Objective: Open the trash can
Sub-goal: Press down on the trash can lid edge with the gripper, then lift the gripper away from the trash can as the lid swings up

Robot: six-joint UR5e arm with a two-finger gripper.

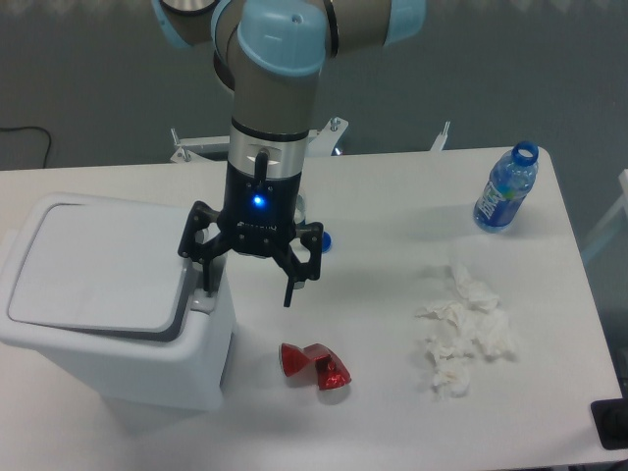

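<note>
The trash can [118, 343] is a big white boxy bin at the left of the table. Its flat lid [93, 267] has lifted at the right edge, showing a dark gap beneath it. A grey latch tab [202, 300] sits at the bin's right rim. My gripper [248, 285] hangs open over that rim, its left finger [208, 278] down on the latch tab and its right finger [290, 285] in the air beside the bin.
Red crumpled wrappers [314, 364] lie just right of the bin. White crumpled tissues [463, 332] sit further right. A blue water bottle [505, 188] stands at the back right corner. A small blue object [324, 239] peeks out behind the gripper.
</note>
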